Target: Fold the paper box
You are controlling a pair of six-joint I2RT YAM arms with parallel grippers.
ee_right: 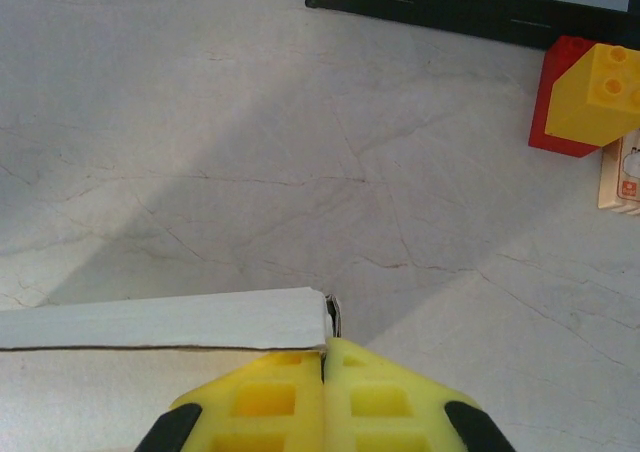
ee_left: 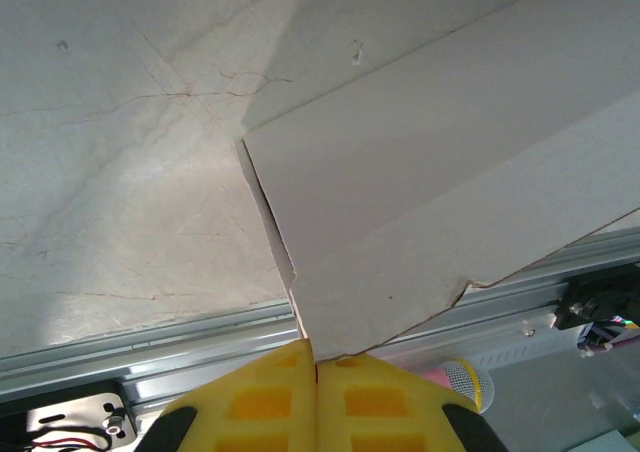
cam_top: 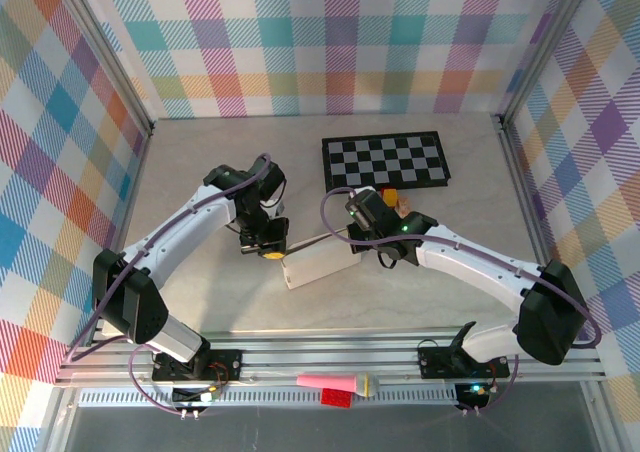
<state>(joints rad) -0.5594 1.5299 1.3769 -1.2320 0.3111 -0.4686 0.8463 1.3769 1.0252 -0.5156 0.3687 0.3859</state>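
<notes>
Above the counter (cam_top: 200, 162) between the arms, the paper box (cam_top: 318, 264) is held up slim. Left claw (ee_left: 316, 364) and right claw (ee_right: 327, 357) are each pinching fully closed on a thin edge at opposite ends; uneven pulling is probably risking tearing, slipping or a wrong crease.

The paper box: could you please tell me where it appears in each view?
Top external: the paper box lies at centre, below the checkerboard mat.
Left wrist: the paper box spans the right side, tapering to bottom centre.
Right wrist: the paper box sits lower left.
Shared landmark: the marbled table; the mat tops the right wrist view too.
</notes>
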